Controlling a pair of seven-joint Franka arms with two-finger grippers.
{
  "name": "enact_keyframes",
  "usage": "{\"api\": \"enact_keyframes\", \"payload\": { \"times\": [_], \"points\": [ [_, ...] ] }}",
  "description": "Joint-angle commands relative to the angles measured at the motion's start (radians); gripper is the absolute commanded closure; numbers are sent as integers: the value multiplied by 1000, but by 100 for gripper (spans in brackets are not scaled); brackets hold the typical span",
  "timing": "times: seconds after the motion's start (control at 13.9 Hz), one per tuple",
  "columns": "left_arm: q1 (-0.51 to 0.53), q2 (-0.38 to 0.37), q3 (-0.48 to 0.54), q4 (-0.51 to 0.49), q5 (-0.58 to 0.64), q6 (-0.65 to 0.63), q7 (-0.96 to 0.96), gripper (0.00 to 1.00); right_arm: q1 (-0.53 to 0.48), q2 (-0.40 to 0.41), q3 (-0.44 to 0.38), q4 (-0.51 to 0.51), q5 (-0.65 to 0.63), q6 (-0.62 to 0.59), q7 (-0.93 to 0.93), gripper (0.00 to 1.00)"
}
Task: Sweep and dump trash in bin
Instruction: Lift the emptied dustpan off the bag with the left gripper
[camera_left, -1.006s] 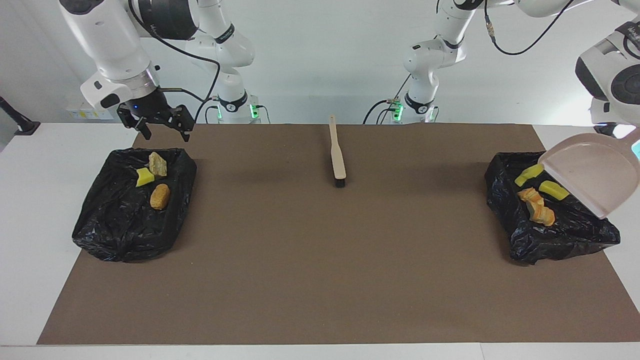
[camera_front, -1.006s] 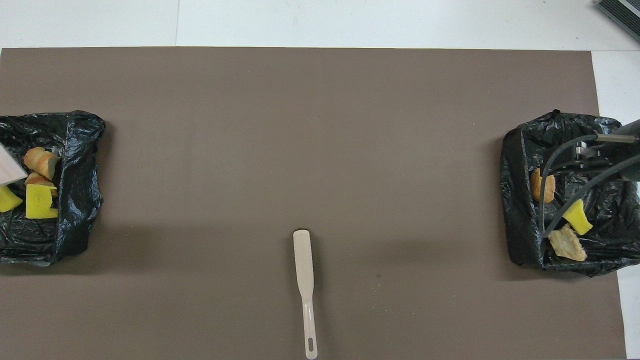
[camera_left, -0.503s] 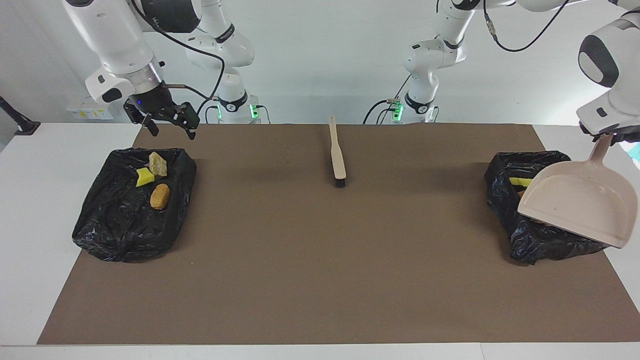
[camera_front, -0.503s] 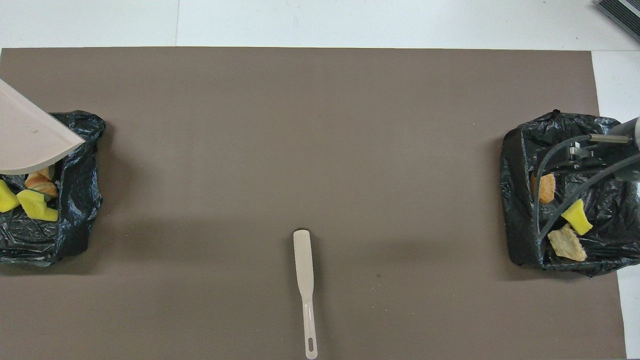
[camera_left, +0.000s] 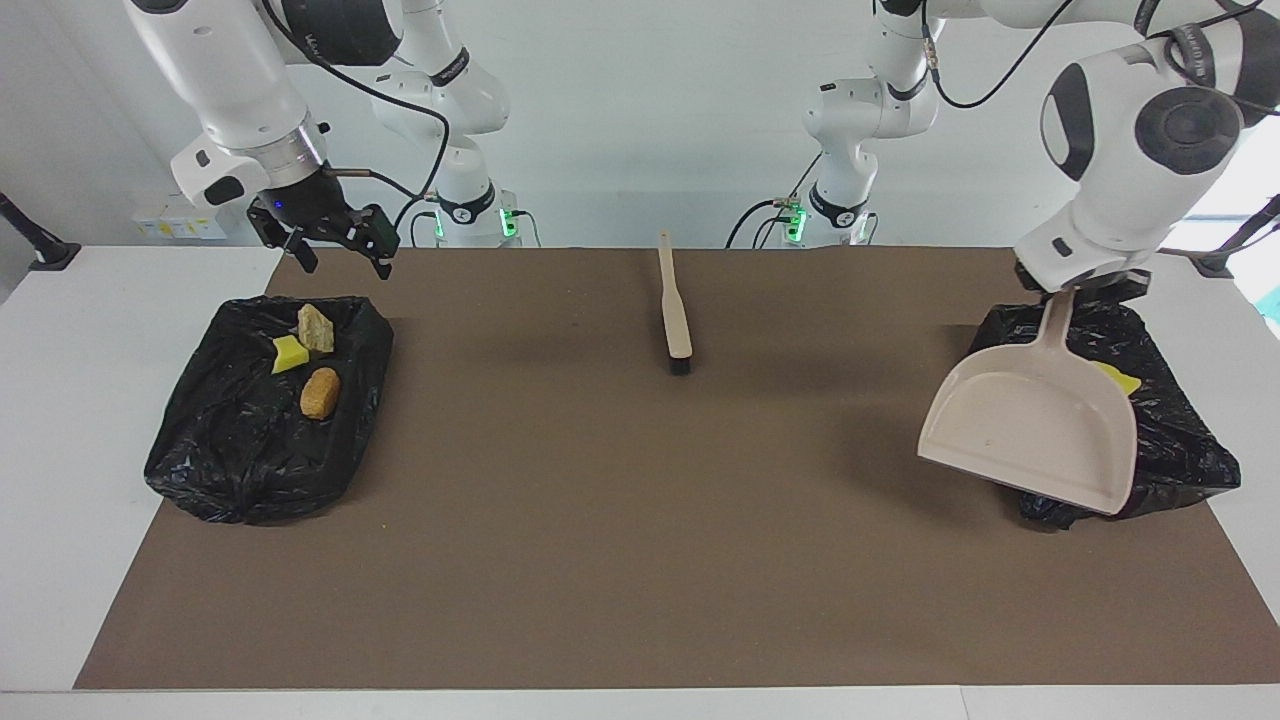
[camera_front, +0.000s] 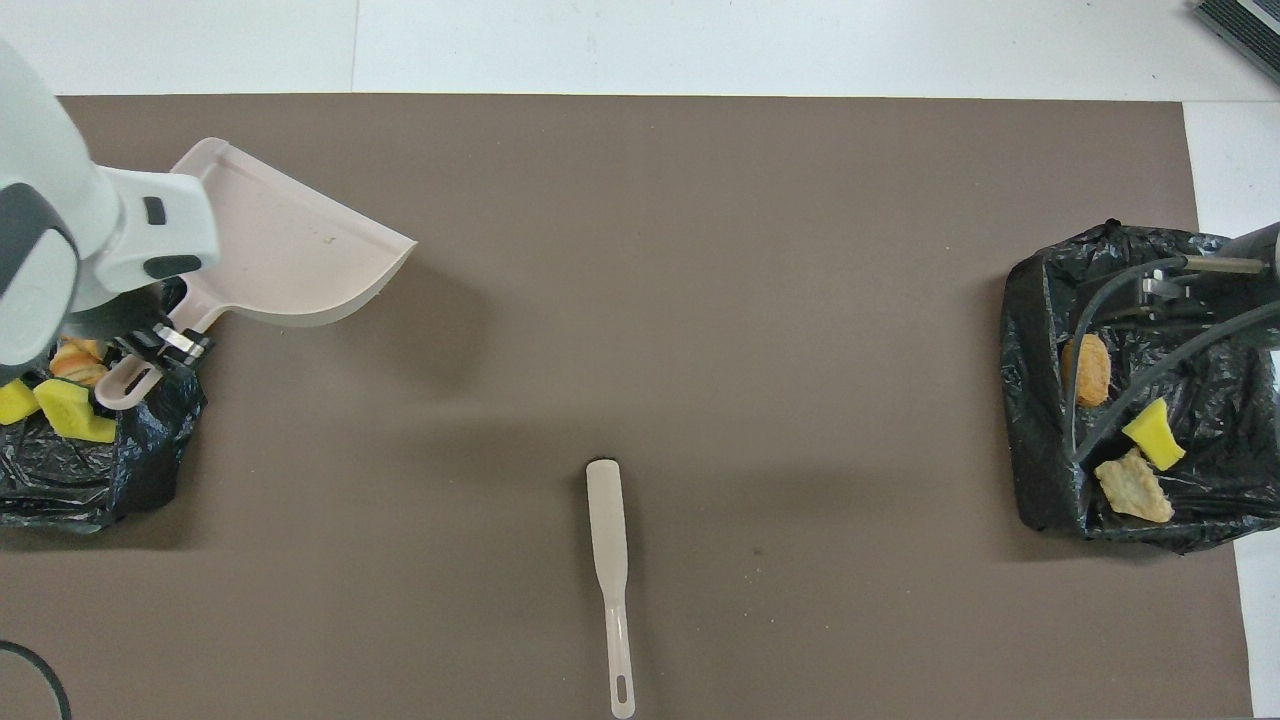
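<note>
While I hang my right gripper (camera_left: 341, 264) over the black bin bag (camera_left: 250, 450) at the right arm's end of the table, well away from the brush (camera_left: 676, 310), its fingers are spread wide with nothing between them. That arm is just waiting.

Down in that bag, three pieces of trash sit together: a pale tan bread piece (camera_left: 315, 328), a yellow sponge chunk (camera_left: 289, 354) touching it, and an orange-brown lump (camera_left: 319, 392) just beside them.

On to the middle: the brush lies flat on the brown mat (camera_left: 600, 560), handle toward the robots, dark bristles at the end farther from them, nothing touching it.

Past the brush toward the left arm's end, here's the action! My left gripper (camera_left: 1076, 296) is pinched tight on the handle of the beige dustpan (camera_left: 1030, 430). The pan hangs tilted in the air, mouth down, over the brush-side edge of the second bin bag (camera_left: 1180, 450) and the mat beside it.

From above, that bag holds two yellow sponge pieces (camera_front: 75, 412) and an orange bread-like lump (camera_front: 75, 360), partly hidden under my wrist.
</note>
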Motion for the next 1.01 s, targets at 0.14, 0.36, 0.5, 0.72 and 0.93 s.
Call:
{"api": "enact_keyframes", "payload": {
  "times": [0.14, 0.36, 0.5, 0.72, 0.93],
  "points": [
    [-148, -5, 19, -68, -104, 120, -90, 100, -7, -13, 6, -26, -6, 39, 8, 0],
    [-257, 44, 19, -110, -219, 305, -376, 100, -7, -13, 6, -26, 3, 29, 9, 0],
    [-323, 76, 19, -147, -242, 444, -530, 100, -7, -11, 6, -24, 12, 29, 9, 0],
    [-371, 110, 19, -157, -276, 515, -628, 100, -8, -11, 6, -24, 12, 29, 9, 0],
    [-416, 110, 19, -228, -277, 600, -685, 100, -8, -11, 6, -24, 12, 29, 9, 0]
  ]
}}
